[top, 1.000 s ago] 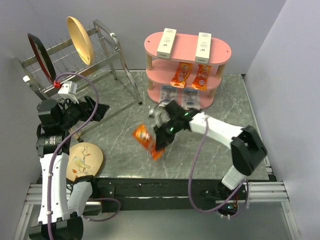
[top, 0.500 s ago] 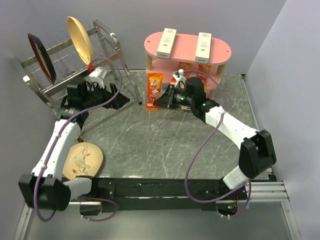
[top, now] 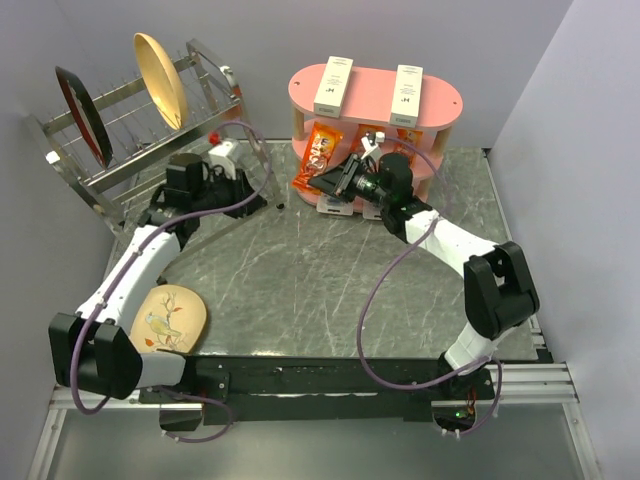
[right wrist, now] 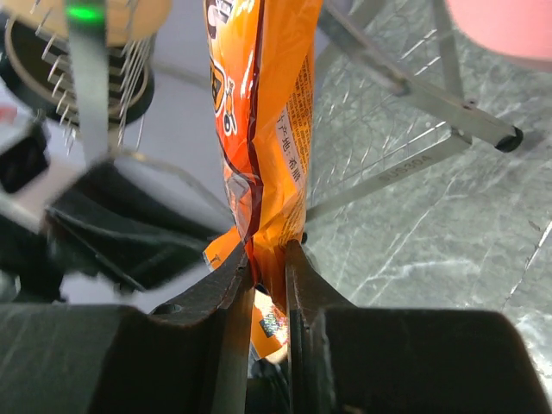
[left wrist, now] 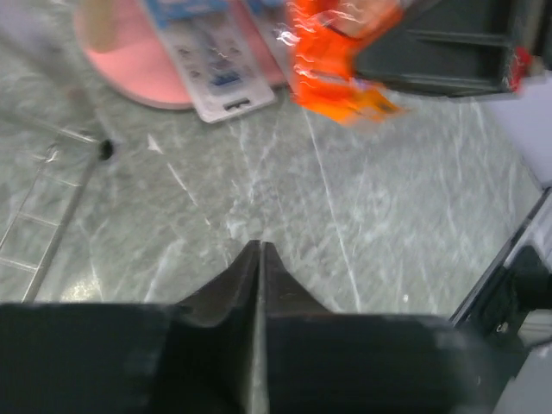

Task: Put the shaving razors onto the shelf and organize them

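Observation:
The pink shelf (top: 372, 97) stands at the back of the table. In the left wrist view a razor pack (left wrist: 211, 65) lies on the shelf's bottom board (left wrist: 142, 73), jutting over its front edge; from above it shows at the left foot (top: 334, 206). My right gripper (top: 337, 180) (right wrist: 269, 250) is shut on an orange snack packet (top: 320, 152) (right wrist: 263, 103), held up beside the shelf's left end. My left gripper (top: 250, 195) (left wrist: 259, 246) hovers over the table left of the shelf, fingers pressed together with nothing between them.
A wire dish rack (top: 140, 120) with a yellow plate (top: 160, 80) and a dark plate (top: 75, 115) fills the back left. A decorated plate (top: 168, 320) lies front left. Two white boxes (top: 333, 85) stand on the shelf top, orange packets (top: 405, 135) on the middle tier.
My left gripper has closed and its arm has swung right toward the shelf. My right gripper has carried the orange packet from mid-table up to the shelf's left end.

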You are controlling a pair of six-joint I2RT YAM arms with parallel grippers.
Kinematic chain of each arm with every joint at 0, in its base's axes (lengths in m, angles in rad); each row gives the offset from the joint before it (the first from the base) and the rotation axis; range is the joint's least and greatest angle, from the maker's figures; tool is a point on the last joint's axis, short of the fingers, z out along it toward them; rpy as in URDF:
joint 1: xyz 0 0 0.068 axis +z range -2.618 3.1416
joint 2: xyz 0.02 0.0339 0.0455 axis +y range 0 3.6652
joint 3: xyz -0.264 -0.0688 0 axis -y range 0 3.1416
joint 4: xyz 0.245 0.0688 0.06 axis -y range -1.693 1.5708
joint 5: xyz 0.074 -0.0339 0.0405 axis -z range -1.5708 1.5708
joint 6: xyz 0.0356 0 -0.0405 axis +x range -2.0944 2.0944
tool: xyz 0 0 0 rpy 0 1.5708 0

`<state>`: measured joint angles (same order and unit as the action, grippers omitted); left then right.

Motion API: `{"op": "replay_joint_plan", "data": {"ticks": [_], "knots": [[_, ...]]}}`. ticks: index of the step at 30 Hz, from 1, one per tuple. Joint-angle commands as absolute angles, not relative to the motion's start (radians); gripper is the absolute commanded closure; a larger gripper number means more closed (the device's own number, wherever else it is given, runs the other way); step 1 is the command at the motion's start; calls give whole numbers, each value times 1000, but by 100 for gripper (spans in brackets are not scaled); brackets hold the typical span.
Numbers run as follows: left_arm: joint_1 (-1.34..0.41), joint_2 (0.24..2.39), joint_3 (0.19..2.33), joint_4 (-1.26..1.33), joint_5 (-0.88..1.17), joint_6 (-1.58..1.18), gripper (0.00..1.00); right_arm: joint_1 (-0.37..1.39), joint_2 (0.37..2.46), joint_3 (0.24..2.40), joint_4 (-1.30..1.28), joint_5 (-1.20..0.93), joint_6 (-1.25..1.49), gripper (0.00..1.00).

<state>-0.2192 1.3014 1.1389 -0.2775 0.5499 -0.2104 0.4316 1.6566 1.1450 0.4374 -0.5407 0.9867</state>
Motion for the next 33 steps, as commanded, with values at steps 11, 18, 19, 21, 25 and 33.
{"op": "replay_joint_plan", "data": {"ticks": [11, 18, 19, 21, 25, 33], "knots": [[-334, 1492, 1140, -8, 603, -259, 99, 437, 1666, 1216, 312, -420, 1014, 94], [-373, 1548, 1137, 124, 563, -307, 99, 434, 1692, 1221, 305, -422, 1040, 92], [-377, 1554, 1135, 149, 555, -311, 99, 433, 1695, 1227, 302, -420, 1039, 91], [-394, 1563, 1138, 161, 549, -313, 99, 433, 1707, 1249, 285, -414, 1026, 91], [-416, 1592, 1140, 179, 542, -307, 99, 430, 1729, 1284, 261, -411, 1015, 91], [-434, 1649, 1178, 224, 514, -311, 99, 426, 1750, 1310, 229, -396, 1022, 78]]}}
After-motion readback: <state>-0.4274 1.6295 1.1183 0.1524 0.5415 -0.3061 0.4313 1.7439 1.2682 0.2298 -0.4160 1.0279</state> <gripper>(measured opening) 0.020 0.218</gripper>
